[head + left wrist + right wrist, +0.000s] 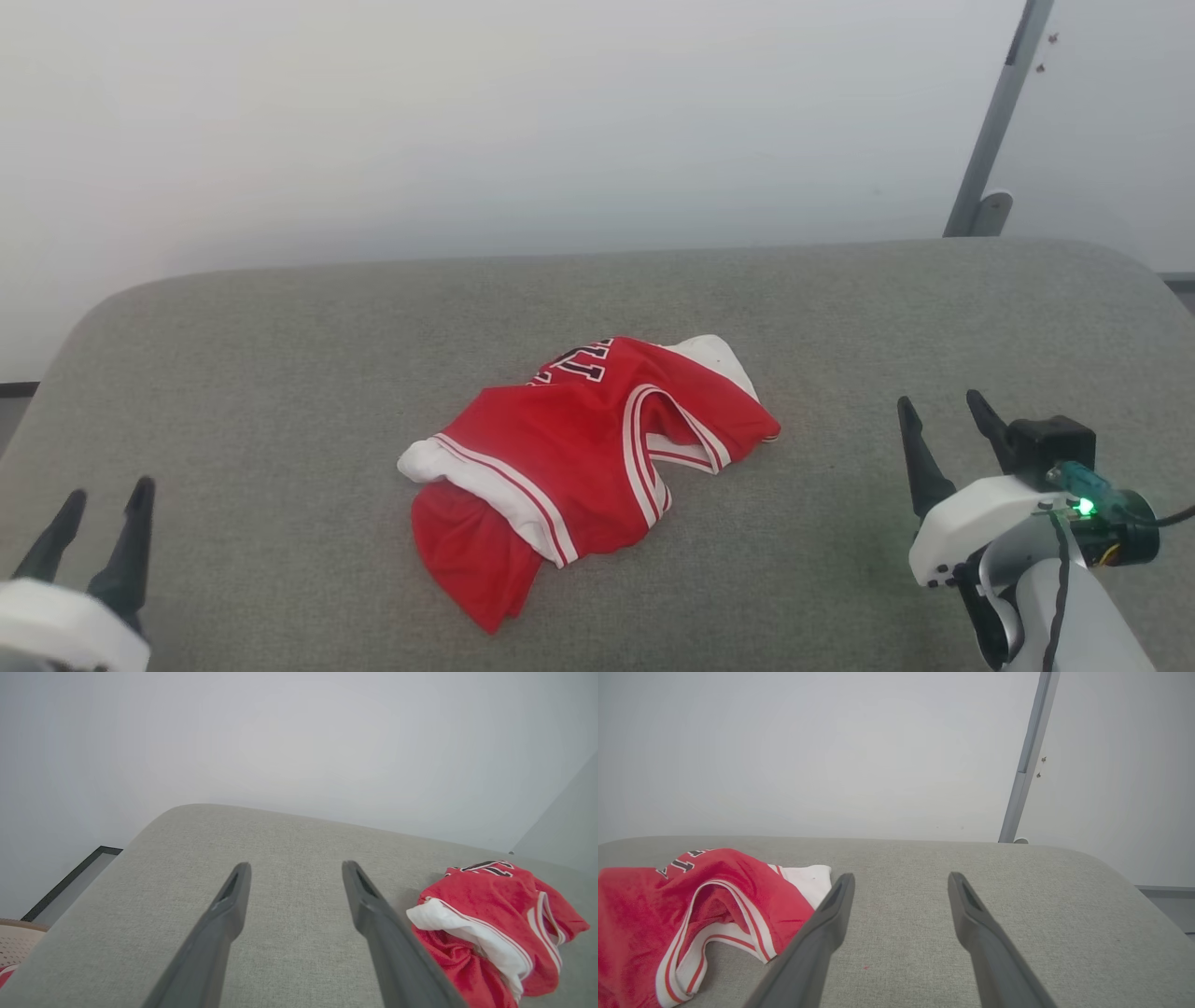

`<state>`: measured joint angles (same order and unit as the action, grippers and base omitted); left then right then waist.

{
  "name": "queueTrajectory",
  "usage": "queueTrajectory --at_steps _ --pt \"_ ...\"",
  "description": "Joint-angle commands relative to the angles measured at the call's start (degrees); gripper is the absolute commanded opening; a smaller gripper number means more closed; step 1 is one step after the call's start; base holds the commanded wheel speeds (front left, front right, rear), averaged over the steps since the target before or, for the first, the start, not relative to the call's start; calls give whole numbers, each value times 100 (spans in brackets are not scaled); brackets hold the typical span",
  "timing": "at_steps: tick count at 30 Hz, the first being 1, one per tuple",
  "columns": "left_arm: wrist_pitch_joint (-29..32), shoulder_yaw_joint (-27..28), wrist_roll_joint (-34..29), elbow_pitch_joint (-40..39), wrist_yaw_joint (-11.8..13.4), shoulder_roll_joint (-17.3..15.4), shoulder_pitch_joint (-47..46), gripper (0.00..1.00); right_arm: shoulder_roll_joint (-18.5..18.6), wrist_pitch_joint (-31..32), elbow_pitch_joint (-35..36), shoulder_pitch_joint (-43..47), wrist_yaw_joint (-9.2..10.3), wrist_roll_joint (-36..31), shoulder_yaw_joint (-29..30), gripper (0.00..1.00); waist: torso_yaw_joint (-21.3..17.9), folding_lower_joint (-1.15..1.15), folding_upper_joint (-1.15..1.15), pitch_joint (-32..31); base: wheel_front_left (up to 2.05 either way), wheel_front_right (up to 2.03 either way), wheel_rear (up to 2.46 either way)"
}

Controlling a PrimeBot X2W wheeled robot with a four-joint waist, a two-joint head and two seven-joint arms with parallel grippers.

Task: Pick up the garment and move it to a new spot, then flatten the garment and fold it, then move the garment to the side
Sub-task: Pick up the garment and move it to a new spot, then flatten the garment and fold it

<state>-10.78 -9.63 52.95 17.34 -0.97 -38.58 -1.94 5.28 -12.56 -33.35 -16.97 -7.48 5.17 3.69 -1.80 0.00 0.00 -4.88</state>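
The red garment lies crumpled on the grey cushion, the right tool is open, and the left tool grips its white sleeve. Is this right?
Not the last part. The head view shows the left tool open and empty, apart from the garment. The garment does lie crumpled on the grey cushion, and the right tool is open.

Soft, even light is cast; faint shadow is seen under the garment (579, 448); a green glow (1085, 508) is noted at four o'clock.
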Motion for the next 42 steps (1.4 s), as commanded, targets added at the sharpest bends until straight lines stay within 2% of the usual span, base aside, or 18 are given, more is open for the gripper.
queueTrajectory --at_steps 1,11,24,35,42 --pt "-77 45 16 8 -54 -26 91 100 -18 15 32 56 -3 45 3 100 19 0 0 -12 0 0 0" --pt "-340 275 31 172 -253 6 347 100 -14 80 169 163 -3 54 13 100 78 0 0 29 0 0 0" --pt "-389 219 -41 261 -396 85 -3 100 -13 308 385 62 -3 -64 38 100 295 0 0 257 0 0 0" --pt "-339 -189 -216 114 -530 344 -616 100 265 782 94 -826 -3 -103 -6 100 997 0 0 936 0 0 0" --pt "-318 -483 -275 101 -575 589 -1066 100 479 1239 -550 -1591 -2 -4 -185 100 1443 0 0 1410 0 0 0"
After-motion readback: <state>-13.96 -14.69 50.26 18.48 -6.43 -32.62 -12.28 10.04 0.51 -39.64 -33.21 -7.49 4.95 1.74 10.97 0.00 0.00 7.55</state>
